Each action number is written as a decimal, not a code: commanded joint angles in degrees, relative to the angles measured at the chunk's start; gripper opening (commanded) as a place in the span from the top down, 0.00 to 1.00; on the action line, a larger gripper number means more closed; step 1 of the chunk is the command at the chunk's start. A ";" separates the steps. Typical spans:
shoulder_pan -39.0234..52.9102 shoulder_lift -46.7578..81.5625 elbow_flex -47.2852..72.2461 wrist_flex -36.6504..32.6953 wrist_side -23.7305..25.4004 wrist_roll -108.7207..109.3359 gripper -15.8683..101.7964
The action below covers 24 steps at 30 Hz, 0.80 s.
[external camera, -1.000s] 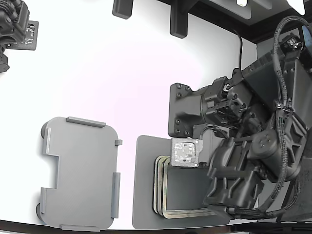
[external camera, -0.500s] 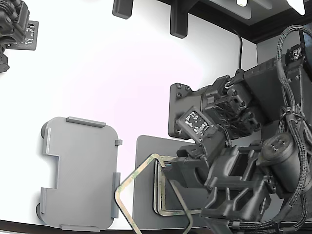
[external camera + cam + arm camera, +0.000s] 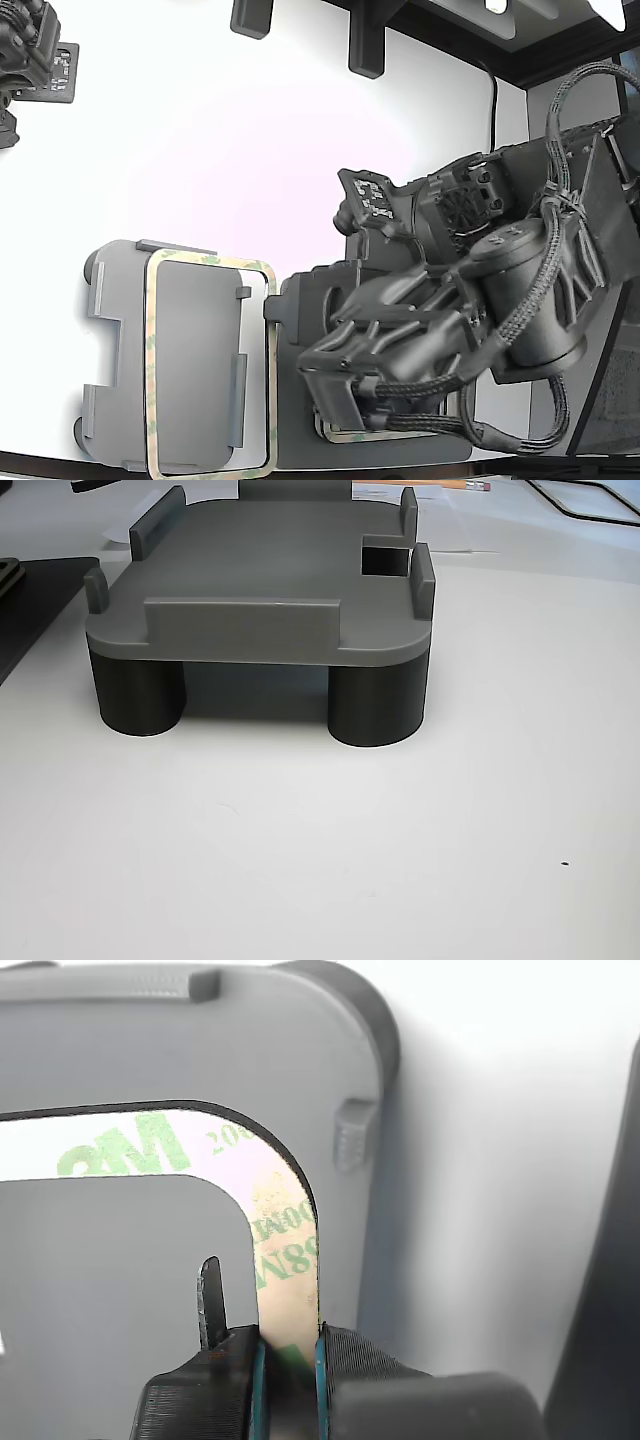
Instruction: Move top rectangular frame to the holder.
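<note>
We read the carry as nearly done. The fingers (image 3: 288,1365) are closed tight on one long side of the top rectangular frame (image 3: 153,360), pinching its thin strip between them. In the exterior view the frame hangs over the holder (image 3: 125,400), offset toward the exterior view's right, with its far side past the holder's edge rail and over the white desk (image 3: 250,150). We cannot tell if it touches the plate. Other frames (image 3: 345,436) remain on the dark mat (image 3: 290,440) under the arm. Left, in our judgement: align within the rails, lower, release.
</note>
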<state>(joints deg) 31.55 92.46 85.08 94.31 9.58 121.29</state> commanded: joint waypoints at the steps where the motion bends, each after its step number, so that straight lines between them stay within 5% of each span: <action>1: -2.11 -0.53 -2.55 0.53 -0.70 -0.44 0.95; 24: -4.39 -15.91 -14.33 0.44 -3.25 0.79 0.95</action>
<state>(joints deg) 28.04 75.41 72.25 94.31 6.68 121.82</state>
